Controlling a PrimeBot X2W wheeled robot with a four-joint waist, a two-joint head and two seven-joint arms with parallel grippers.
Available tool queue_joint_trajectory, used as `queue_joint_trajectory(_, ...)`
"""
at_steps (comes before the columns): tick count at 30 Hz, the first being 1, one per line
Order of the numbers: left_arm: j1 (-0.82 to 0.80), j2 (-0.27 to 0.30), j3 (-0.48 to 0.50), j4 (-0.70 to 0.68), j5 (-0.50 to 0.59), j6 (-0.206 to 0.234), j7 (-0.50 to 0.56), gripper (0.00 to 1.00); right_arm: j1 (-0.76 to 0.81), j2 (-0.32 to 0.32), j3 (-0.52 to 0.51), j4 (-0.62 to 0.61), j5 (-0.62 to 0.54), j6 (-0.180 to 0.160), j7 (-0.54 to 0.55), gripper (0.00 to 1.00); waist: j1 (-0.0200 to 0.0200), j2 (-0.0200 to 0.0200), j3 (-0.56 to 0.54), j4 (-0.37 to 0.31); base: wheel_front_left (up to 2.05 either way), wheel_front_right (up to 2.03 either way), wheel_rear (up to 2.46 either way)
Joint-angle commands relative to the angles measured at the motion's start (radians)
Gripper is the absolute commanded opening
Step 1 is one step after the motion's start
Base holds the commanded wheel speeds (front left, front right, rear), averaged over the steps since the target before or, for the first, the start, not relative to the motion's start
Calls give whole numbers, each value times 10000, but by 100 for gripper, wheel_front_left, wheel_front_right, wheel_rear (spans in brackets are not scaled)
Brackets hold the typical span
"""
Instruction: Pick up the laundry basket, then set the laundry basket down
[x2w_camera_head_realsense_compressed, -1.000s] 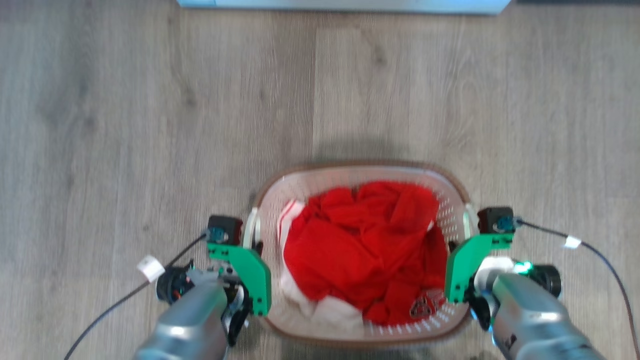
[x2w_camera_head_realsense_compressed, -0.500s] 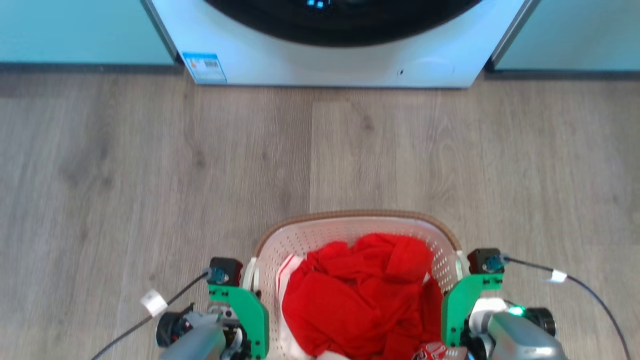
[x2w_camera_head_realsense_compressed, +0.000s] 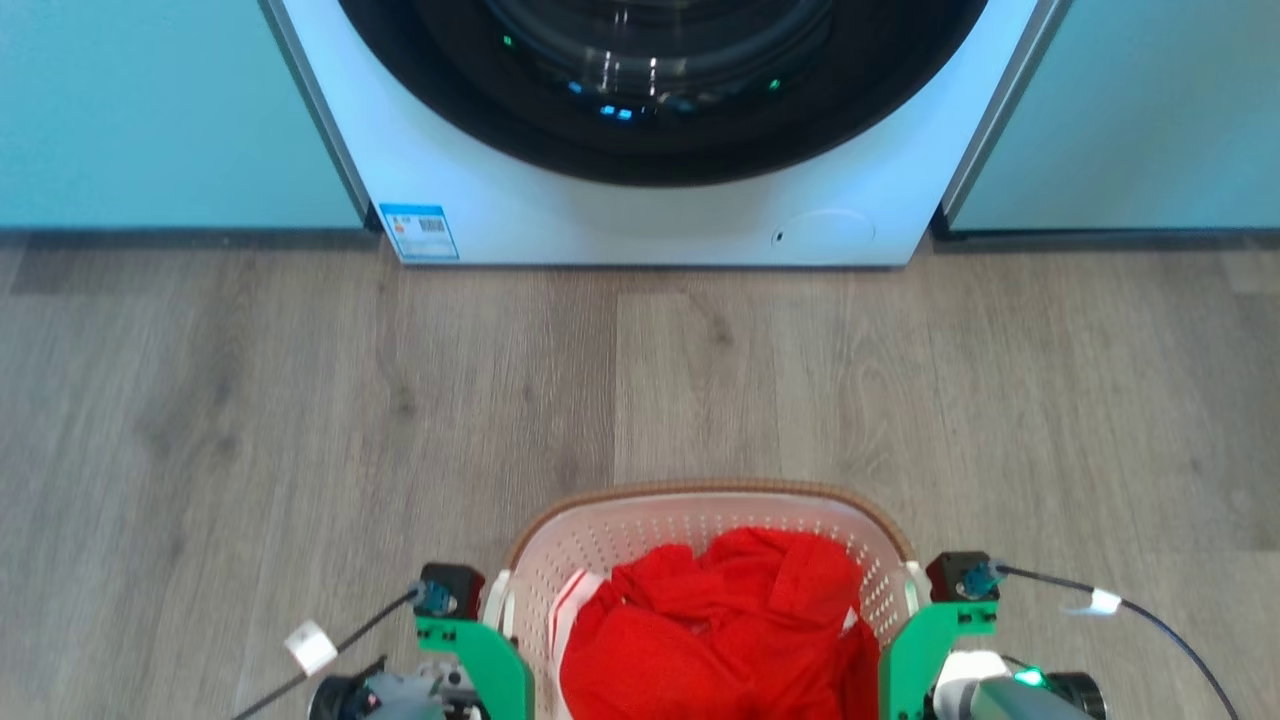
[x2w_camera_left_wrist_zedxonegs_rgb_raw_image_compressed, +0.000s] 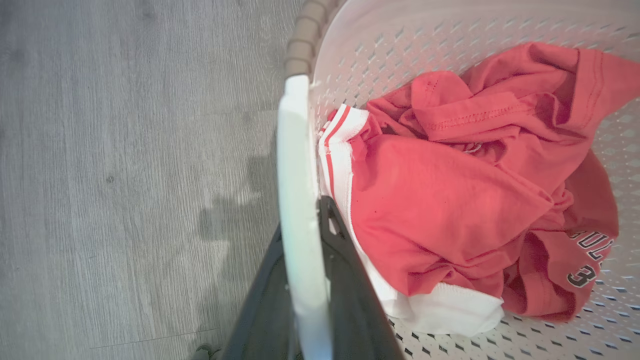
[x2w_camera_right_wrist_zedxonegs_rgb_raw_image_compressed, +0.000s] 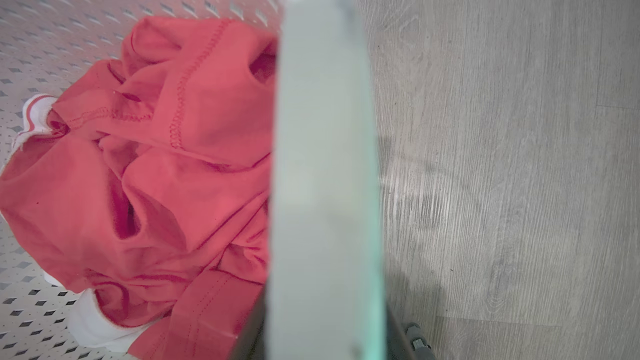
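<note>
The laundry basket (x2w_camera_head_realsense_compressed: 700, 520), white and perforated with a brown rim, sits at the bottom centre of the head view between my two arms. It holds red and white clothes (x2w_camera_left_wrist_zedxonegs_rgb_raw_image_compressed: 450, 190). In the left wrist view my left gripper (x2w_camera_left_wrist_zedxonegs_rgb_raw_image_compressed: 302, 220) is shut on the basket's white left handle (x2w_camera_left_wrist_zedxonegs_rgb_raw_image_compressed: 295, 150), one dark finger on each side of it. In the right wrist view my right gripper (x2w_camera_right_wrist_zedxonegs_rgb_raw_image_compressed: 322, 325) is shut on the white right handle (x2w_camera_right_wrist_zedxonegs_rgb_raw_image_compressed: 325, 150), which hides most of its fingers. The green wrist brackets (x2w_camera_head_realsense_compressed: 480, 650) flank the basket.
A white front-loading washer (x2w_camera_head_realsense_compressed: 650, 220) with a dark round door stands straight ahead at the top, between pale blue-green panels (x2w_camera_head_realsense_compressed: 150, 110). Grey wood-look floor (x2w_camera_head_realsense_compressed: 300, 400) stretches between the washer and the basket. Thin cables (x2w_camera_head_realsense_compressed: 1150, 620) trail from both wrists.
The head camera has tilted up: the washer has come into the picture and the basket has slid to the bottom edge. Both grippers keep their hold on the handles.
</note>
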Motion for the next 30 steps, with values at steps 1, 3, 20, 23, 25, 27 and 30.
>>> queue_joint_trajectory(1,-148,340,116,150,-64,58,-137,0,297,-74,388,-47,61,25,44,0,1,-1,-275,-52,0,0,0)
queue_joint_trajectory(3,-88,340,74,189,-96,47,-135,0,370,-74,507,-69,183,25,55,0,1,-1,-418,-72,0,0,0)
queue_joint_trajectory(20,30,340,-193,373,-270,22,-197,0,431,-74,1342,-72,926,25,-76,0,1,-1,-690,-141,0,0,0)
queue_joint_trajectory(23,19,340,-231,393,-301,16,-210,0,402,-74,1468,-55,1040,25,-96,0,1,-1,-700,-164,0,0,0)
queue_joint_trajectory(25,19,340,-257,402,-322,5,-219,0,387,-74,1544,-43,1115,25,-110,0,1,-1,-707,-179,0,0,0)
queue_joint_trajectory(27,20,340,-281,413,-345,-3,-227,0,369,-74,1619,-29,1188,25,-123,0,1,-1,-712,-195,0,0,0)
queue_joint_trajectory(30,15,340,-315,430,-378,-11,-232,0,342,-74,1725,-8,1294,25,-149,0,1,-1,-714,-213,0,0,0)
